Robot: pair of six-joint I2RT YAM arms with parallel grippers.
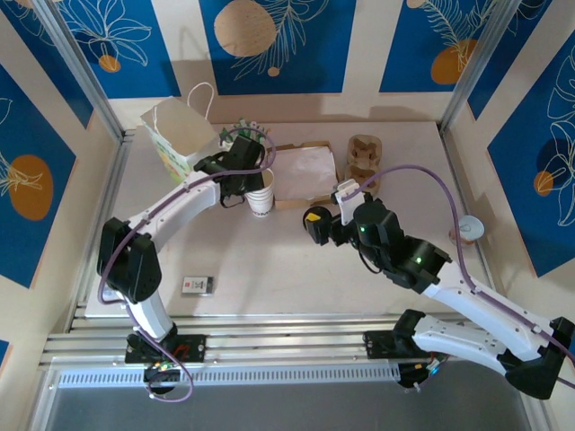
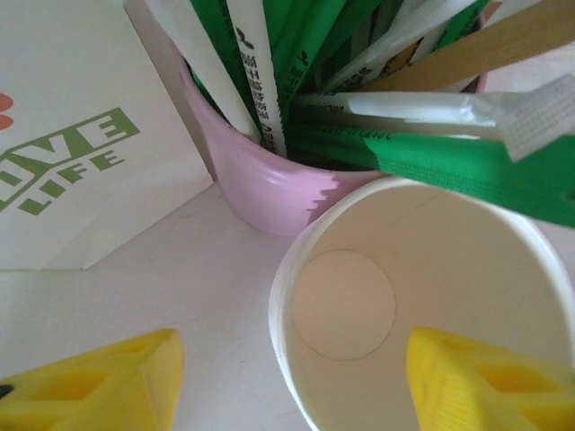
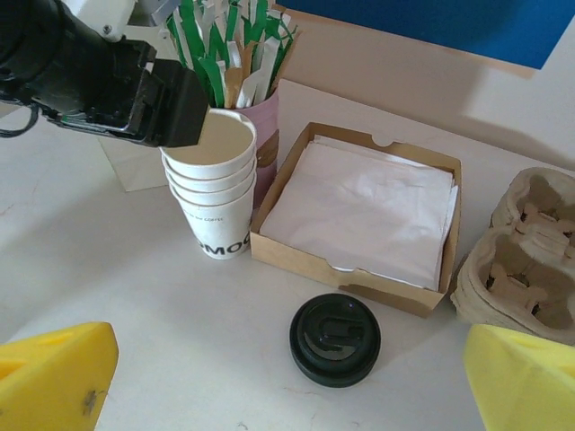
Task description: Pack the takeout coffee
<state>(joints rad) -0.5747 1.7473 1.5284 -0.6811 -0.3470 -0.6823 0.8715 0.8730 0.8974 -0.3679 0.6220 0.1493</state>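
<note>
Left end effector (image 2: 292,364), jaws apart, straddles the rim of the top cream paper cup (image 2: 467,269); pinch only that wall, lift straight. Right end effector (image 3: 287,382) gapes, empty.

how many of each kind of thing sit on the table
paper bag: 1
pink cup of sticks: 1
stack of paper cups: 1
black lid: 1
napkin box: 1
pulp carrier stack: 1
small packet: 1
small cup: 1
small clear bottle: 1
total: 9

Empty paper cup (image 2: 431,269), jaws of left gripper (image 2: 292,377) apart astride its rim, pink cup (image 2: 256,184) of sticks (image 2: 314,54) behind, white bag (image 2: 81,135) left.
</note>
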